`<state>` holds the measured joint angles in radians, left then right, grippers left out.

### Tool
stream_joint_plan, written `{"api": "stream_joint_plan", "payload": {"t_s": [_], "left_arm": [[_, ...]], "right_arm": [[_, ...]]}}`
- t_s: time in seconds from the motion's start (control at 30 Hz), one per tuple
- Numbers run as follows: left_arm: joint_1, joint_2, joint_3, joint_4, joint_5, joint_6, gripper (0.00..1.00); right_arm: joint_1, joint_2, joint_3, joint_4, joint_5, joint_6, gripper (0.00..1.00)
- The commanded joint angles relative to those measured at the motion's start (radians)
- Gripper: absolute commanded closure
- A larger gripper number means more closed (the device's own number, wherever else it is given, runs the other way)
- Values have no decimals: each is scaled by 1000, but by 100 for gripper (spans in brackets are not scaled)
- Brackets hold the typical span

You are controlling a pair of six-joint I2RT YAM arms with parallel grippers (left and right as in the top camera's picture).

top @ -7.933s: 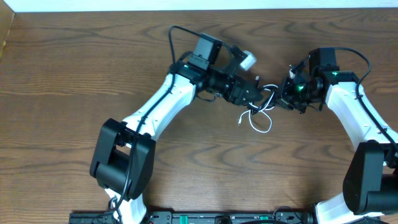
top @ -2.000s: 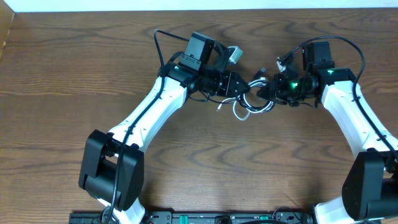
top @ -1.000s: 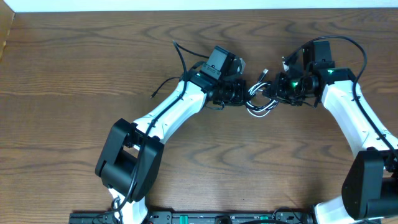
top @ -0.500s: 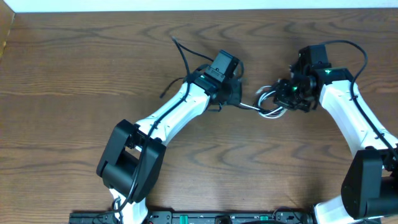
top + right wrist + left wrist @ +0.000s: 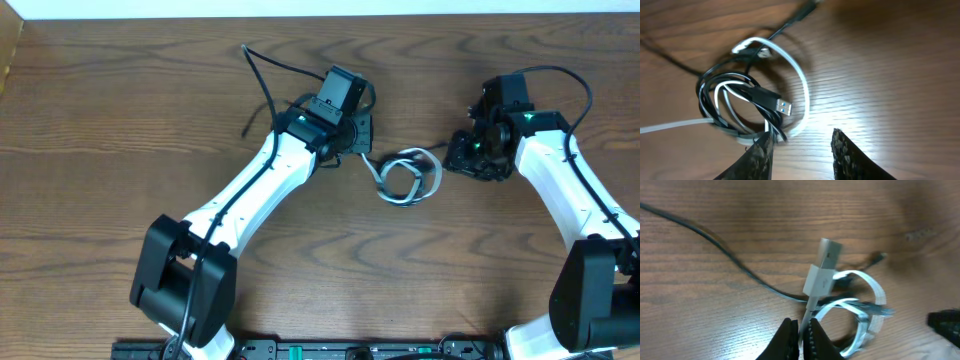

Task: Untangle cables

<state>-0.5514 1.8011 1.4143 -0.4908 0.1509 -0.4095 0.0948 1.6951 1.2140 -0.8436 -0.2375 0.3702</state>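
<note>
Your left gripper is clenched on the white cable. It pinches the thin cord just below the white USB plug, which sticks out past the fingertips and tilts slightly to the right. From that grip the white cable curls into a loose coil on the wooden table, lying between your 2 grippers.

The black cable is wound through that same coil, its loops crossing the white ones. Its black USB plug, with a blue insert, lies across the middle of the coil. In the left wrist view, 1 black strand runs away from the coil over the wood toward the upper left.

Your right gripper is released. Its 2 fingers stand apart with only bare wood between them, and the coil sits just ahead of them. From overhead, this gripper is close to the coil's right side, apart from it.
</note>
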Motion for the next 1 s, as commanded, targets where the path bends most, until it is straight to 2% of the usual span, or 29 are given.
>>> {"api": "stream_joint_plan", "payload": {"t_s": [0.0,0.03,0.13,0.3,0.53,0.97], "left_arm": [[5,-22,-2,-6,68,61,78],[5,-22,-2,-11,96,66,72],[5,-21,-3,-40,121,66,65],[2,-16,-3,-99,122,105,64],[-18,35,-3,-114,122,110,62],[-24,211,-3,23,121,110,61]], "right_arm": [[-2,-6,-6,2,-92,-52,66],[-2,-6,-6,3,-91,-49,66],[-2,-6,-6,2,-90,-36,64],[-24,-6,-6,11,-82,16,57],[-71,-6,-6,23,-87,43,55],[-68,-6,-6,21,-85,33,51]]}}
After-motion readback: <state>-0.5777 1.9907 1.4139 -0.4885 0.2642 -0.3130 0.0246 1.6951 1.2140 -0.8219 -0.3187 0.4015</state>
